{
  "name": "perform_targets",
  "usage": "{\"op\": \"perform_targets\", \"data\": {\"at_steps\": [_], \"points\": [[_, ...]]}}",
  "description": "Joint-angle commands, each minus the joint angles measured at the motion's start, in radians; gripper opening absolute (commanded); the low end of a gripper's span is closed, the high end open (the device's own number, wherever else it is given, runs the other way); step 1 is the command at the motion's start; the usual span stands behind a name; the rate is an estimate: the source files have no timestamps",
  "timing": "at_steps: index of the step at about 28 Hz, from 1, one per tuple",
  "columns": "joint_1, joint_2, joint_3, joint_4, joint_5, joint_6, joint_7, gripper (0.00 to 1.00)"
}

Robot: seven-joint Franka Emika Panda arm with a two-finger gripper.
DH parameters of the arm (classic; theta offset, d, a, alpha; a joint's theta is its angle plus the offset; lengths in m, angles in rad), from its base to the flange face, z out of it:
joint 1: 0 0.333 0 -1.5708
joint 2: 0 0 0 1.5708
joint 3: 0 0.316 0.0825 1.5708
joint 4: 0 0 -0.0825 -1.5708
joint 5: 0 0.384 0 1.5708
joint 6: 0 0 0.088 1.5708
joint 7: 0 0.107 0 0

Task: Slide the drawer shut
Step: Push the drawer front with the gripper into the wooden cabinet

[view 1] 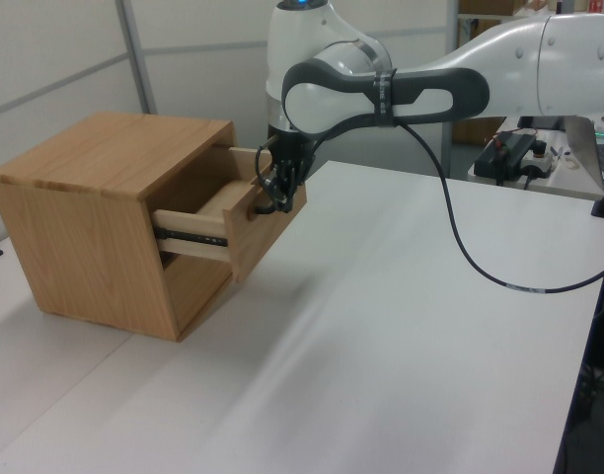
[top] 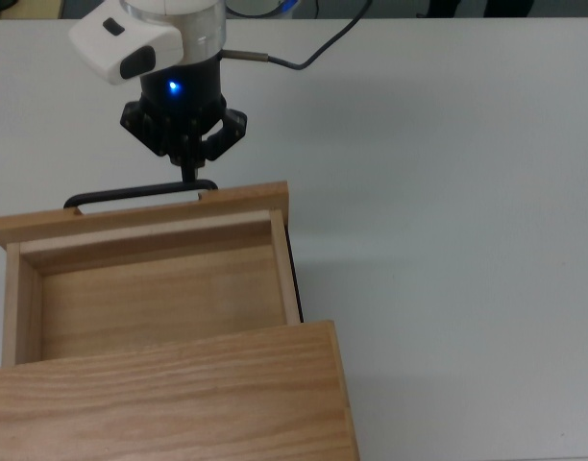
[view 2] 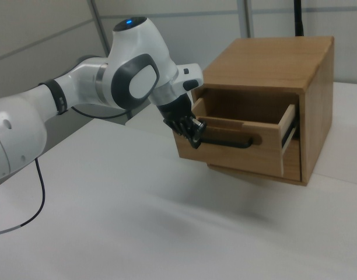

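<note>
- The drawer is partly open, projecting from the cabinet.
- The gripper, fingers together, bears on the black handle.
- Step in hand: pushing. Next: a straight push along the runners until the front panel seats.

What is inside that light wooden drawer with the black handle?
The light wooden drawer shows only a bare wood floor. Its rear part sits beneath the oak cabinet top, so that stretch is hidden.
</note>
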Motion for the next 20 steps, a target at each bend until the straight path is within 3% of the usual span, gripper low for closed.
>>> {"op": "perform_targets", "data": {"at_steps": [1, 7, 20], "points": [[0.002, 0.033, 0.001, -0.008, 0.027, 0.131, -0.011, 0.0], [0.002, 0.066, 0.004, -0.017, 0.073, 0.374, -0.012, 0.0], [0.011, 0.152, 0.007, -0.021, 0.085, 0.746, -0.011, 0.0]]}}
